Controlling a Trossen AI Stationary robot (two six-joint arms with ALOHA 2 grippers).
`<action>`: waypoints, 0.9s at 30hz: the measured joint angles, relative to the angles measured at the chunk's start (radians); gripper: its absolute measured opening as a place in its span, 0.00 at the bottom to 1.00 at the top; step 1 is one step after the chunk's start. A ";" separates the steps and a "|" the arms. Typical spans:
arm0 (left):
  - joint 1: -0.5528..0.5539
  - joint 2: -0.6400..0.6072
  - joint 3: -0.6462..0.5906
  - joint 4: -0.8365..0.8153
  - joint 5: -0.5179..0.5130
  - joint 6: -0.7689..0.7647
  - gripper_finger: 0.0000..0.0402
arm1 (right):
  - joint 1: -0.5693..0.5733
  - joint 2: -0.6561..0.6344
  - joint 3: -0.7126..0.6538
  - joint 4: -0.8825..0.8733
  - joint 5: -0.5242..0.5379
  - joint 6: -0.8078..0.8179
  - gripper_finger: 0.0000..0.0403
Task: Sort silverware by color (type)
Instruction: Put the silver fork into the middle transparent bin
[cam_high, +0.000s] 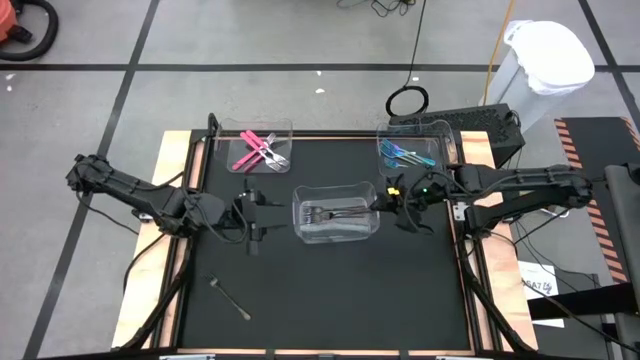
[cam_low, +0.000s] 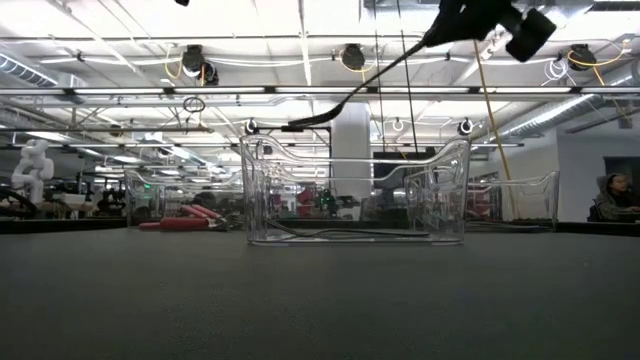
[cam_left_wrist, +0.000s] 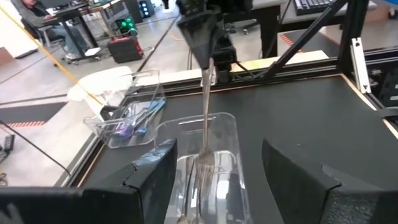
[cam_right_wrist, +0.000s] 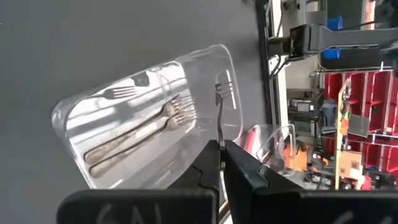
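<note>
Gripping a plain grey metal fork (cam_right_wrist: 219, 118) by the end of its handle, the right gripper (cam_high: 400, 196) hangs above the right end of the clear plastic middle bin (cam_high: 303, 232), its fingers closed tight on the handle. The fork slopes down from the gripper with its tines over the bin's open top, not yet resting inside. In the bin lie several more grey metal forks (cam_high: 335, 212), side by side along the bottom. The left gripper (cam_high: 250, 215) hovers just left of that same bin with its jaws spread wide and nothing between them. At the back left of the black table mat (cam_high: 330, 290) sits a clear bin (cam_high: 283, 128) holding the pink-handled pieces (cam_high: 258, 152); at the back right another clear bin (cam_high: 436, 128) holds the iridescent blue-teal pieces (cam_high: 405, 154). 1 grey metal utensil (cam_high: 231, 298) lies alone on the mat near the front left, well apart from all 3 bins.
</note>
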 joint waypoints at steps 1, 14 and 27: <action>0.000 0.000 0.000 0.000 0.006 0.000 0.59 | -0.013 -0.001 -0.015 0.015 -0.011 -0.003 0.00; 0.000 0.000 0.000 -0.007 0.016 -0.002 0.59 | -0.141 0.000 -0.157 0.183 -0.162 -0.064 0.00; 0.000 0.005 0.000 -0.011 0.016 -0.002 0.59 | -0.178 0.099 -0.171 0.258 -0.164 -0.103 0.00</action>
